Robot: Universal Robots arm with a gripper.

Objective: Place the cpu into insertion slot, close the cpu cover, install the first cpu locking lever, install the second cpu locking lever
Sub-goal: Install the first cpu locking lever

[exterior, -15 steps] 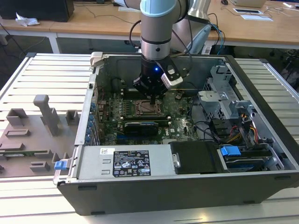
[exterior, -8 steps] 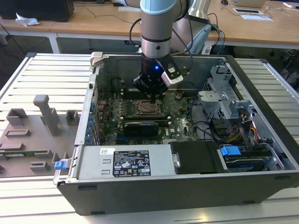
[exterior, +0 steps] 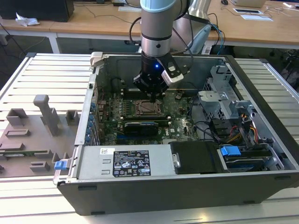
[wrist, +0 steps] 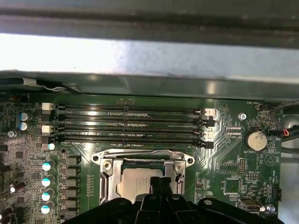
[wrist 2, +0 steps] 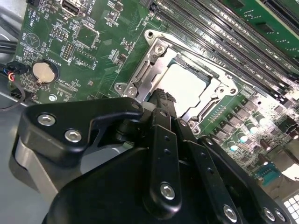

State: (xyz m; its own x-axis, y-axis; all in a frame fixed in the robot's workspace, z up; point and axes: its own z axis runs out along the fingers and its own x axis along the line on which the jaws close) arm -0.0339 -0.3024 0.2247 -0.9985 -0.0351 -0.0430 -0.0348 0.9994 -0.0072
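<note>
Black and multi-fingered, the gripper (exterior: 153, 95) hangs from the grey and pale-blue robot arm (exterior: 159, 28) inside the open dark-grey computer case (exterior: 187, 186) in the exterior view, its tips just above the square silver-rimmed insertion slot (exterior: 148, 108) on the green motherboard (exterior: 180, 119); a long black-shrouded card (exterior: 140, 127) lies on the board nearer the camera, and a grey power supply box with a printed label (exterior: 126, 162) sits along the case's near wall. From this view I cannot tell how far the fingers stand apart. In the second wrist view the gripper (wrist 2: 161, 100) has its slim black fingers (wrist 2: 159, 140) drawn together into a narrow point, nothing visibly clamped between them, with the tip at the edge of the socket. There the small flat square cpu with its silvery-grey metal top (wrist 2: 189, 86) lies in the insertion slot (wrist 2: 140, 77), and the thin silver metal frame of the cpu cover (wrist 2: 216, 99) lies flat around it. A round silver coin battery (wrist 2: 43, 72) sits on the board well apart from the socket. In the first wrist view the gripper (wrist: 160, 183) shows its tip over the near edge of the cpu (wrist: 135, 181), which rests within the insertion slot (wrist: 106, 184) under the cpu cover (wrist: 140, 157), beside the rows of long narrow black memory slots (wrist: 126, 123).
</note>
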